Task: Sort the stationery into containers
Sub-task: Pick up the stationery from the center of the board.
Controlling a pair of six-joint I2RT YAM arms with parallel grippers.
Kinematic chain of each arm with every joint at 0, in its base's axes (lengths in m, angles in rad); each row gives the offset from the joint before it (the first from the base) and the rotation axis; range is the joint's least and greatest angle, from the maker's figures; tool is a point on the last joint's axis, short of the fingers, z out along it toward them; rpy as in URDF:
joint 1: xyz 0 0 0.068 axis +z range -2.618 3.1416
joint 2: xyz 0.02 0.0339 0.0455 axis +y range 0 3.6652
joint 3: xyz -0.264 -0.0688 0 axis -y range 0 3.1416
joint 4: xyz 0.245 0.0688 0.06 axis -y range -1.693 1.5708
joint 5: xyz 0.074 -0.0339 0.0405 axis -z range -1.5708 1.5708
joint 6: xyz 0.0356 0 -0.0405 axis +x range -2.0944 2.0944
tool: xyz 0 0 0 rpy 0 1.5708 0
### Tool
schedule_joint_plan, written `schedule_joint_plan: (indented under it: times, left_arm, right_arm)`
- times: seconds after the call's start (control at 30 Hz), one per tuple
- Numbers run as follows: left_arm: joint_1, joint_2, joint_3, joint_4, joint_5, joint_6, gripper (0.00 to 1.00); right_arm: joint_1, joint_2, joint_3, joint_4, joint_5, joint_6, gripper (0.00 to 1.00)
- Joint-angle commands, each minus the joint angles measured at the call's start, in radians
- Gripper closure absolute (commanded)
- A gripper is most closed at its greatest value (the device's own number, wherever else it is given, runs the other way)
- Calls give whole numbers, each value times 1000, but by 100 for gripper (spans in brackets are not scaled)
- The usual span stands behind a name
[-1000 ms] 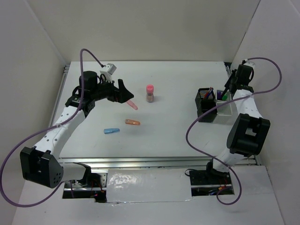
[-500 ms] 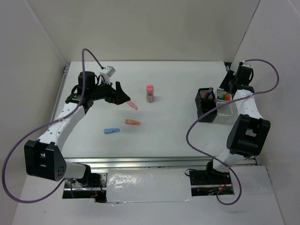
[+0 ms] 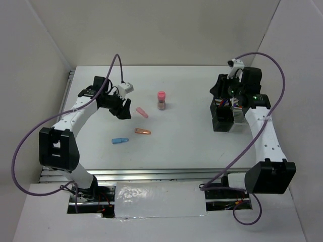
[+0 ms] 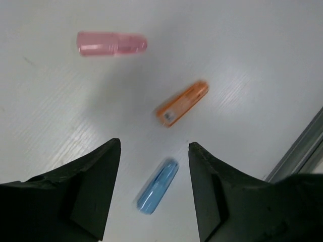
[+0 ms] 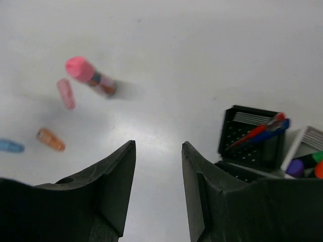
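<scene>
Caps look light, hard and slick, likely to skid, so I'd pinch one across its middle. The orange cap (image 3: pixel 143 131) lies on the counter (image 3: pixel 186 141), the blue cap (image 3: pixel 120 140) near it towards the bases, the pink cap (image 3: pixel 142 112) beyond it. My left fingers (image 4: pixel 91 186) hang apart near the orange cap, and my right fingers (image 5: pixel 106 186), also apart, are well away from it.

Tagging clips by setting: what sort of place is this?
Likely a lab robot cell: bare white walls boxing in a white table, an aluminium rail at its near edge, and a black mesh pen cup.
</scene>
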Motion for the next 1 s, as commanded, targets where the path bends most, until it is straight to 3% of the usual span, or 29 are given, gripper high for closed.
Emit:
schedule_joint_plan:
  times: [0.0, 0.17, 0.3, 0.57, 0.97]
  left_arm:
    - [40, 31, 24, -275, -94, 333, 31]
    - [93, 45, -59, -384, -96, 500, 23]
    - [93, 45, -114, -384, -96, 537, 19]
    - [74, 27, -283, -211, -200, 528, 19]
    - [59, 34, -368, -6, -228, 545, 25]
  right_arm:
    - [66, -81, -19, -120, -83, -87, 51]
    - [125, -134, -67, -137, -94, -110, 48]
    - [125, -139, -39, -171, -99, -142, 47]
    - [124, -144, 9, -221, -96, -170, 46]
    - [132, -173, -2, -237, -97, -182, 47]
